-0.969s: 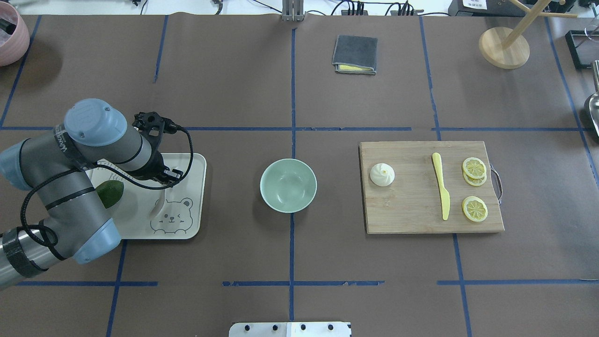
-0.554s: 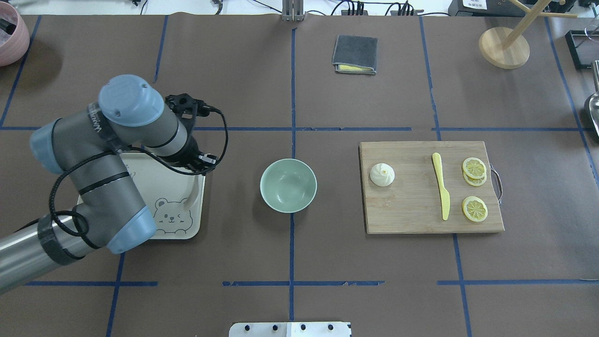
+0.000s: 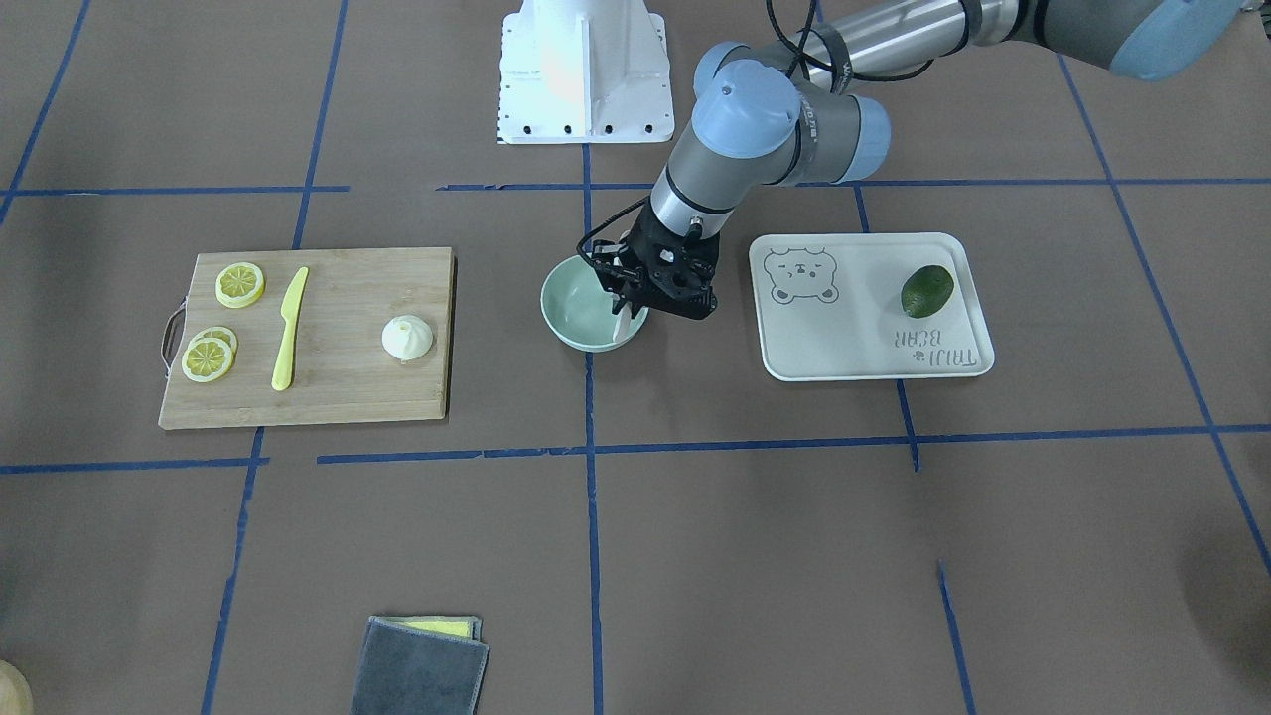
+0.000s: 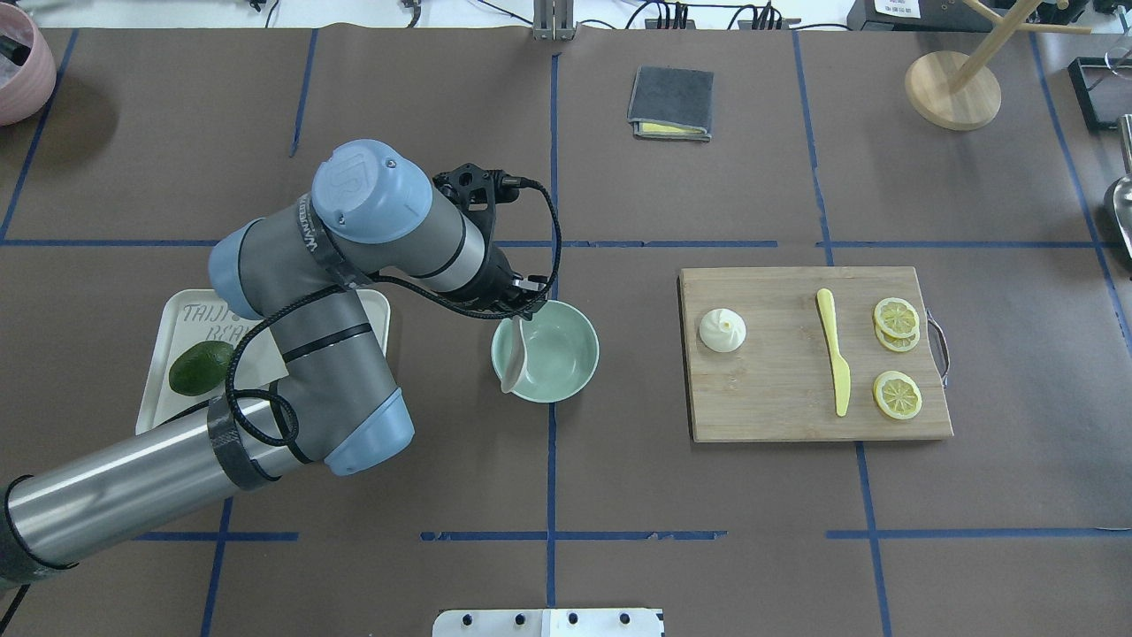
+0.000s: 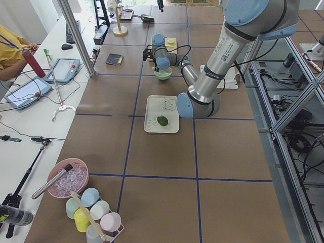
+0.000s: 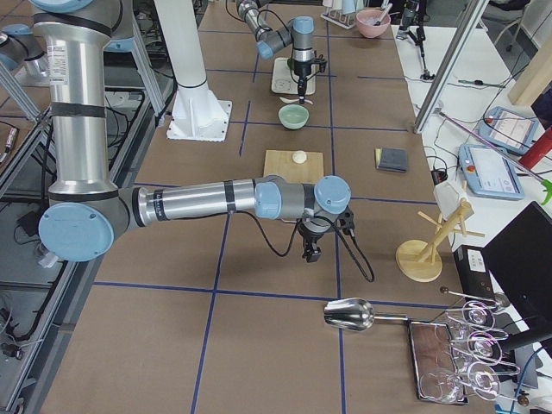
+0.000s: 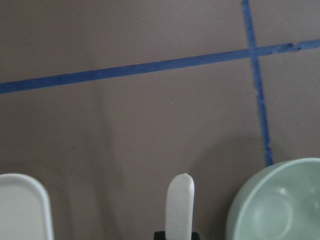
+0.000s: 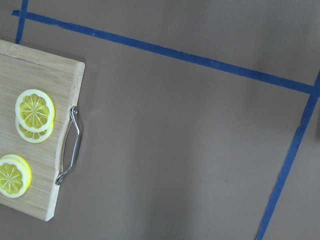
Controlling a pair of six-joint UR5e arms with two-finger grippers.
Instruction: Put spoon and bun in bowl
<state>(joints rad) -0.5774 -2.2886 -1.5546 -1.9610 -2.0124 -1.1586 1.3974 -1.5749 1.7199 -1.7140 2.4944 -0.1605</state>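
as the spoon (image 4: 513, 358) was clamped in the left gripper's (image 4: 522, 311) jaws, it was held over the bowl's (image 4: 577, 372) rim. the right gripper's (image 6: 310, 253) jaws could not be judged.

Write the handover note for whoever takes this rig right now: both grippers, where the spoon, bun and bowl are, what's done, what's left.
Left gripper: shut on the spoon, which hangs above the bowl at its rim, not released.
Right gripper: over bare table past the handle end of the cutting board. Cannot tell whether it is open or shut.
Bun: on the cutting board, untouched.
Done: spoon picked up and brought to the bowl.
Left: release the spoon into the bowl, then pick up the bun and put it in too.
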